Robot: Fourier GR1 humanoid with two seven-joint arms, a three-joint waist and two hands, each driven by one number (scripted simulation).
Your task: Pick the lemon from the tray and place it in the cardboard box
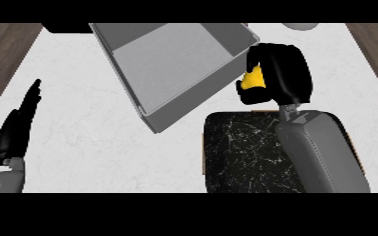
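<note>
We see the right hand (277, 77) curled round the yellow lemon (255, 80), holding it just off the right wall of the grey box (173, 65), above the far edge of the black speckled tray (240, 150). The left hand (18, 125) rests with fingers straight at the left edge of the white counter (81, 130). We can read no writing or labels anywhere.

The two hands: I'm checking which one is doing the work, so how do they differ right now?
The right hand is curled round the yellow lemon, beside the right wall of the grey box; the left hand holds nothing. The right hand's fingers are bent, the left hand's straight and pointing up. The right hand is past the dark tray; the left hand rests at the view's left edge. Both are black.
</note>
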